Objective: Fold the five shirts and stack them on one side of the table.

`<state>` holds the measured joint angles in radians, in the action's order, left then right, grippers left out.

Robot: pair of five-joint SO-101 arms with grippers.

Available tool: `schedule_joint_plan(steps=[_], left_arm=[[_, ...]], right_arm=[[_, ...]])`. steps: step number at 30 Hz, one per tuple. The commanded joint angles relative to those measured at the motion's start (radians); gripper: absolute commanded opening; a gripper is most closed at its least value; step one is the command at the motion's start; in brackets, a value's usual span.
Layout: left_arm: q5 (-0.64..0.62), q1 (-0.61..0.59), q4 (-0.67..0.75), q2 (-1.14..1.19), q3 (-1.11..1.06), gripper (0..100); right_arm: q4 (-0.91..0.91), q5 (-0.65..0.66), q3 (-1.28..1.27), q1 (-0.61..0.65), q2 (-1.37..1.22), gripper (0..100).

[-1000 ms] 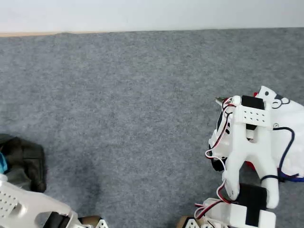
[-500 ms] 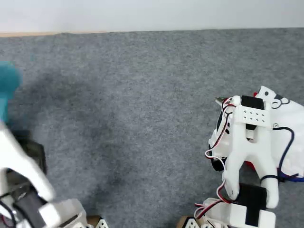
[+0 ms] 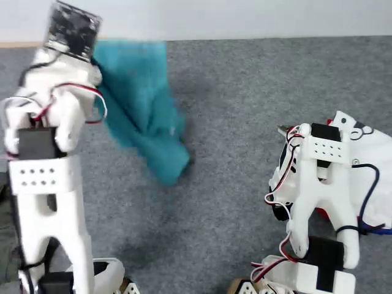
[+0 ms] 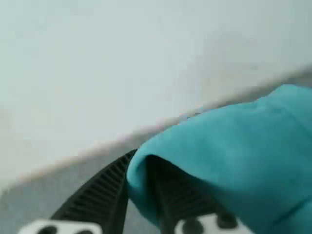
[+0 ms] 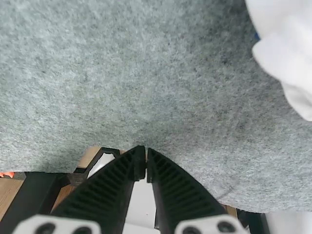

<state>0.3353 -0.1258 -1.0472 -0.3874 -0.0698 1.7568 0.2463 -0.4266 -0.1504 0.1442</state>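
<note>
- The left gripper point(image 4: 141, 168) is raised over the far left part of the grey mat point(image 3: 257, 92), and its ribbed fingers point(image 4: 105, 187) are pinched on a fold of the teal shirt point(image 3: 142, 104).
- The teal shirt is hung from that grip at the far left, with its loose end trailed rightward toward the middle of the mat. Whether that end touches the mat cannot be told, as the cloth is blurred.
- The right gripper point(image 5: 146, 152) is held low over bare mat at the near right, fingers pressed together with nothing between them.
- A white shirt point(image 3: 375, 156) is laid bunched at the right edge of the mat, just beside the right arm point(image 3: 318, 184) and partly covered by it.
- Dark cloth point(image 3: 6, 263) is seen at the near left edge, behind the left arm point(image 3: 46, 177).
</note>
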Motion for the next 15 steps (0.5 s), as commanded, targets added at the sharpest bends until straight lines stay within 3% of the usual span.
schedule_joint_plan(steps=[1,4,7,15], left_arm=[[0.015,-0.025,-0.026,0.058,-0.206,2],[0.1,-0.08,-0.011,0.149,-0.39,10],[0.101,-0.18,0.038,0.227,-0.455,16],[0.167,-0.442,-0.032,0.276,-0.297,20]], right_arm=[[0.024,-0.009,0.005,0.012,0.042,1.0],[0.024,-0.008,0.005,0.012,0.042,1.0],[0.024,-0.006,0.012,0.018,0.042,1.0],[0.024,-0.014,0.152,0.26,0.041,1.0]])
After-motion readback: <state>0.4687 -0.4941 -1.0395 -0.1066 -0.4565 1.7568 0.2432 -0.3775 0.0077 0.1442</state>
